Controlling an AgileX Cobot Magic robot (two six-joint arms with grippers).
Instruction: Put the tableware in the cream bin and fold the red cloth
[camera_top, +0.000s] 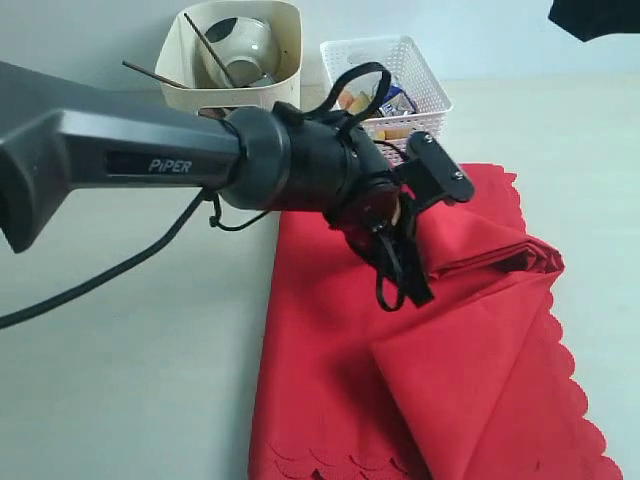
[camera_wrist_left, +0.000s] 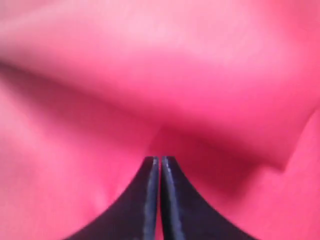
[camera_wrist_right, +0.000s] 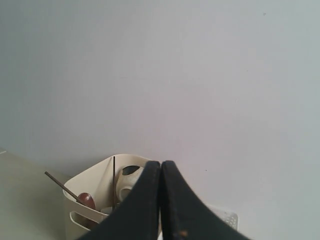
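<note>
Red cloth, long axis front-to-back, far end hidden behind left end effector pinching it; right end effector pressed together

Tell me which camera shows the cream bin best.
Exterior view: the cream bin shows its open top, bowl and chopsticks inside. Right wrist view catches part behind the right gripper; left wrist view, only red cloth.

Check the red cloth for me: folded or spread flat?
Partly folded. The red cloth has a large flap doubled over its right side and bunched layers above that; its left part lies flat.
</note>
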